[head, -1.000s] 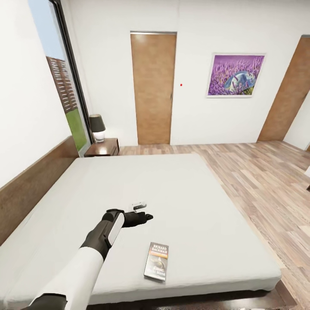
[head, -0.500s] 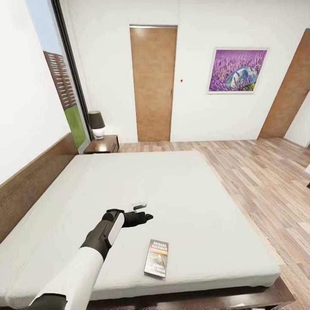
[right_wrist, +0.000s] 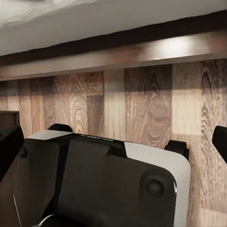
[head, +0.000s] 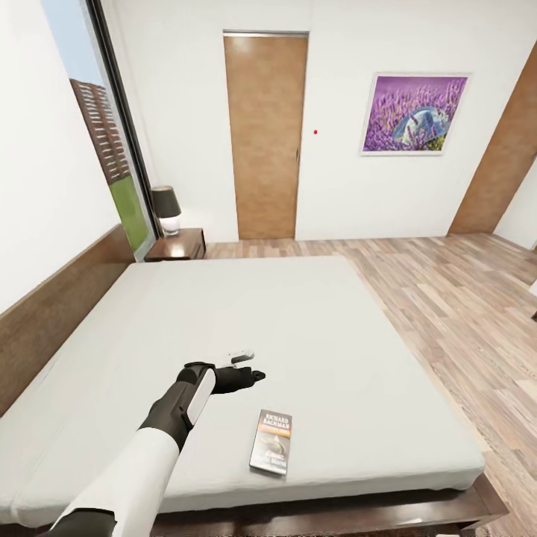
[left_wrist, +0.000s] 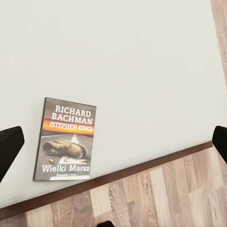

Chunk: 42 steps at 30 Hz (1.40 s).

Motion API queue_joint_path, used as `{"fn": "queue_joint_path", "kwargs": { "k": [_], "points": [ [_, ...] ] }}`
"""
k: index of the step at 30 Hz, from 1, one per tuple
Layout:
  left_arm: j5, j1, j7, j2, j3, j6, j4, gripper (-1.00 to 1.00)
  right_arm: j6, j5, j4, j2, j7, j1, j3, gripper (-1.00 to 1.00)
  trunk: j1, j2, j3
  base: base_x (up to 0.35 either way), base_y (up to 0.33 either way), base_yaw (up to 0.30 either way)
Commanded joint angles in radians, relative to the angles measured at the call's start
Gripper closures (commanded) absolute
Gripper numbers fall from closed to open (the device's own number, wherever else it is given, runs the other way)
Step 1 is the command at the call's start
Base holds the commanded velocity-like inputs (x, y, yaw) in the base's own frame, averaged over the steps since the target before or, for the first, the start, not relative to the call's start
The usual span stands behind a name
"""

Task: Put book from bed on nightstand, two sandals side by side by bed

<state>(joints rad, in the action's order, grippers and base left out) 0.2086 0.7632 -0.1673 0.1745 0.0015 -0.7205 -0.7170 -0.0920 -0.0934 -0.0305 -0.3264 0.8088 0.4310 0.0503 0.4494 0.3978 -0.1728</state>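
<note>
The book [head: 271, 441] lies flat on the pale mattress of the bed [head: 224, 313], close to its near edge. Its dark cover with "Richard Bachman" lettering and an orange band faces up, and it shows again as the book [left_wrist: 66, 139] in the left wrist view. My left gripper [head: 252, 368] hovers open above the mattress, a little beyond and left of the book, holding nothing. The left gripper [left_wrist: 113, 146] has its fingertips far apart. My right gripper [right_wrist: 113, 144] is open low beside the bed frame [right_wrist: 113, 52]. A nightstand [head: 177, 245] stands at the bed's far corner. The sandals are out of view.
A black-shaded lamp [head: 165, 209] sits on the nightstand by the tall window [head: 97, 134]. A brown door [head: 265, 134] and a lavender painting [head: 414, 112] are on the far wall. Wood-plank floor [head: 455, 313] spreads to the right of the bed. The robot's base [right_wrist: 99, 184] sits below the right gripper.
The whole head view has shifted, so the camera moved: more of the bed's near wooden frame shows. The left arm and the book have come slightly closer to each other.
</note>
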Motion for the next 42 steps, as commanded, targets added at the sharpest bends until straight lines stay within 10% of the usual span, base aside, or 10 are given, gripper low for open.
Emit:
{"fn": "queue_joint_path", "kwargs": {
  "k": [1, 42],
  "points": [
    [0.003, 0.001, 0.000, 0.000, 0.000, -0.005, -0.001, -1.00, -0.003, -0.002, -0.003, 0.000, 0.004, 0.002, 0.005, -1.00, 0.001, 0.002, -0.004, 0.000, 0.000, 0.000],
    [0.003, 0.001, 0.000, 0.000, 0.000, -0.005, -0.001, -1.00, -0.003, -0.002, -0.003, 0.000, 0.005, 0.002, 0.005, -1.00, 0.001, 0.002, -0.069, 0.000, 0.000, 0.000]
  ]
}}
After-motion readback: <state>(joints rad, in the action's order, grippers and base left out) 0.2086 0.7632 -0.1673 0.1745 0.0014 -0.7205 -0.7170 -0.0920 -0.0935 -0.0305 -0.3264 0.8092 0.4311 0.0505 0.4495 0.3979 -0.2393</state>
